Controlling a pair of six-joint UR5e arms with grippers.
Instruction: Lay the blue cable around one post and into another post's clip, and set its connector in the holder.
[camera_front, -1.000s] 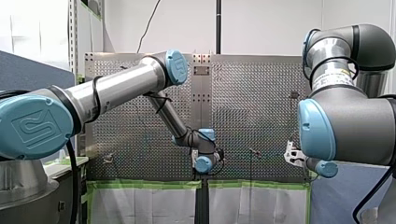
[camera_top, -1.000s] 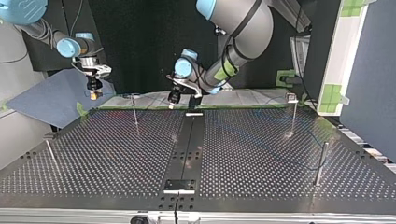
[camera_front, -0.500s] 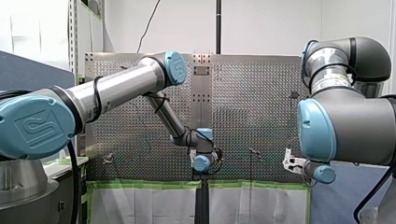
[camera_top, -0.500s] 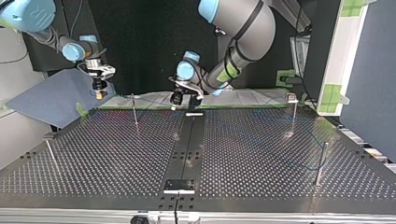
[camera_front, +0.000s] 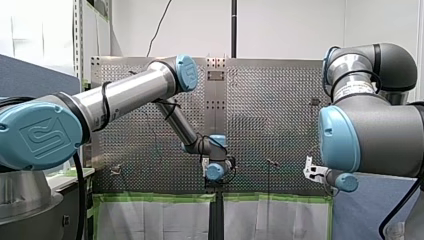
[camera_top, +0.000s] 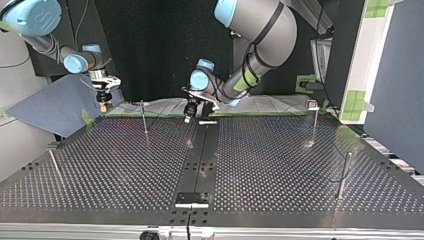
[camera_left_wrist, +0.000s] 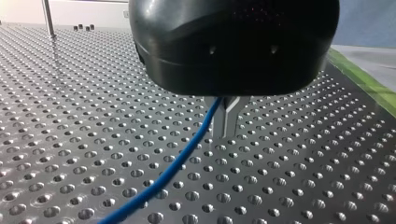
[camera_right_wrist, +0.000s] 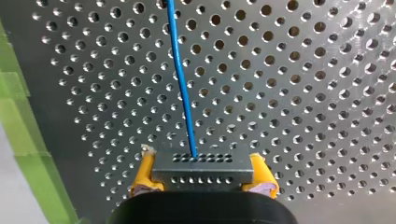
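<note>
Fingers (camera_left_wrist: 232, 116) of my left gripper (camera_left_wrist: 227, 136) sit pressed together, and the blue cable (camera_left_wrist: 177, 168) comes out beside their base and trails back under the wrist; I read that as a pinch on the cable, though the black housing (camera_left_wrist: 233, 42) hides the contact itself. On my right gripper (camera_right_wrist: 201, 156) the yellow pads (camera_right_wrist: 141, 176) clamp the grey connector (camera_right_wrist: 201, 175) from both sides, with the cable running straight ahead of them.

Over the last second my left gripper has sunk toward the plate and now hangs just beside the small pale bracket (camera_top: 207, 121) at the far end of the black centre strip (camera_top: 200, 160); my right gripper has only drifted slightly, near the table's corner. I take this as bringing the cable down to post height; the clipped post (camera_top: 144, 120) between the two grippers looks bare, so routing seems yet to start, and the connector is not yet in any holder.

Under both sets of fingers lies the perforated table (camera_left_wrist: 93, 116), shiny metal with regular holes; green tape (camera_right_wrist: 23, 140) edges it beside the right pads; a blue-grey panel (camera_top: 55, 107) leans beyond that corner, and a dark backdrop stands behind the arms.
</note>
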